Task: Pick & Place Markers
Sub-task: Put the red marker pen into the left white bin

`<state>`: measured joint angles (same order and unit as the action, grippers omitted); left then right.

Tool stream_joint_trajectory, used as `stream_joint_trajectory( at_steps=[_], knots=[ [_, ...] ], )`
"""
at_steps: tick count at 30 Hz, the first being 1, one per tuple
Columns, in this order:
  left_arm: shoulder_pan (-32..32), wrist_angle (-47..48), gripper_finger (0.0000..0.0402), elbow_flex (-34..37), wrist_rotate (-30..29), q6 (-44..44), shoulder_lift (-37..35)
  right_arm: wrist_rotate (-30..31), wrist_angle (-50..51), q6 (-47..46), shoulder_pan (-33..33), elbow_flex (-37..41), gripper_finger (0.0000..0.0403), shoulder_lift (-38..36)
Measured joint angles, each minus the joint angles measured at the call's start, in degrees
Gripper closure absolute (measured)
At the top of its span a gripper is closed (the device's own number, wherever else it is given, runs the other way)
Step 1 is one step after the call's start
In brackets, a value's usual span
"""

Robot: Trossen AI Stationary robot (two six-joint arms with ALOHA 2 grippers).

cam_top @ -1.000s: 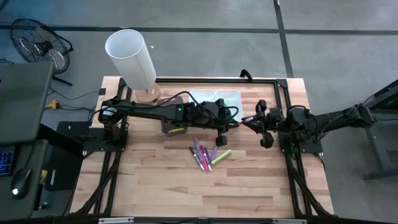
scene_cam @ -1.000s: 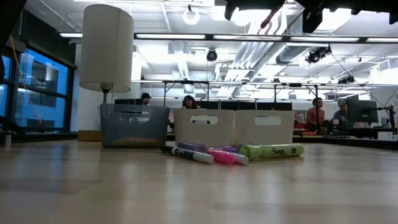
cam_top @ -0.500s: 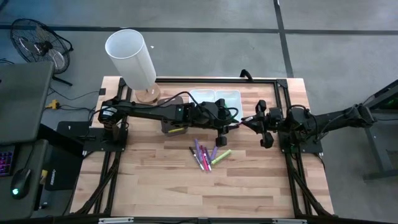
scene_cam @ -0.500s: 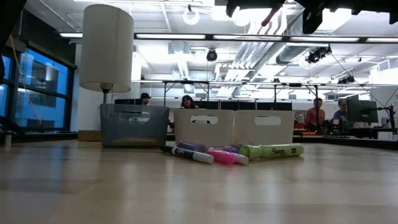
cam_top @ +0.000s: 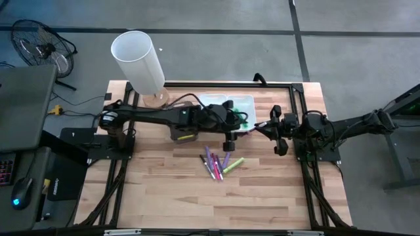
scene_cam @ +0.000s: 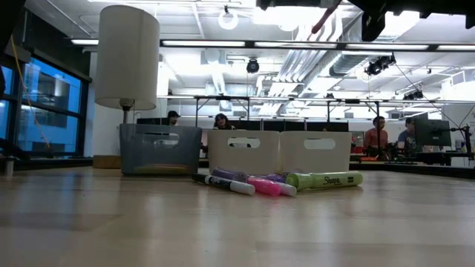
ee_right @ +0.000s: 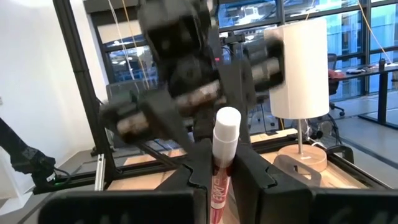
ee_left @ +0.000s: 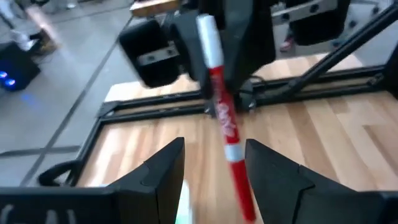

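Observation:
A red marker point(ee_left: 219, 93) with a white end hangs above the table's middle, between my two grippers. My right gripper point(ee_right: 221, 149) is shut on it and comes in from the table's right point(cam_top: 264, 128). My left gripper point(ee_left: 214, 144) is open, with one finger on either side of the marker's near end and a gap on both sides. In the high view the left gripper point(cam_top: 231, 131) is just left of the marker. Several pink, purple and green markers point(cam_top: 220, 162) lie flat in a loose bunch on the wood, nearer the front edge. My right gripper pinches the marker's red barrel point(ee_right: 217, 180) between its two fingers. The red end point(ee_right: 226, 127) sticks out past the fingertips toward the left arm. The marker is lifted clear of the table and slants in the low view point(scene_cam: 325, 16).
Two white bins point(cam_top: 228, 102) and a dark bin point(cam_top: 182, 128) stand behind the markers toward the far edge. A white lamp point(cam_top: 138, 62) stands at the far left corner. A black frame point(cam_top: 298, 98) edges the table. People sit at desks beyond the table point(scene_cam: 378, 137).
My left gripper has opened and let go of the red marker. It has drawn back a little toward the table's far left. The marker stays in my right gripper, which has kept still.

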<state>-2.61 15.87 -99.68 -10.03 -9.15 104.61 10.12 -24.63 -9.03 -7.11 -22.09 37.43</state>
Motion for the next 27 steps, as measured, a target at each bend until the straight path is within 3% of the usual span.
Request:
stream_joint_trajectory(
  at_steps=[9,14,20,25,27],
  knots=[
    [1.58,12.95,0.0236,0.08,-2.35,4.03,-8.87,0.48,2.09,0.04,0.00,0.00,0.0373,-0.02],
    [5.05,21.93,0.0236,0.35,1.76,8.38,-10.61,1.46,2.72,0.06,0.00,0.00,0.0368,-0.04],
    [7.67,22.04,0.0236,3.76,6.95,11.26,-13.09,1.98,3.61,0.49,0.00,0.00,0.0372,0.33],
    [7.50,18.71,0.0236,10.61,6.84,13.39,-16.36,3.30,3.38,0.25,1.55,-0.02,0.0367,0.89],
    [7.50,12.80,0.0236,13.39,6.63,14.54,-17.52,3.06,3.50,0.24,2.71,-0.02,0.0368,1.01]
  ],
)
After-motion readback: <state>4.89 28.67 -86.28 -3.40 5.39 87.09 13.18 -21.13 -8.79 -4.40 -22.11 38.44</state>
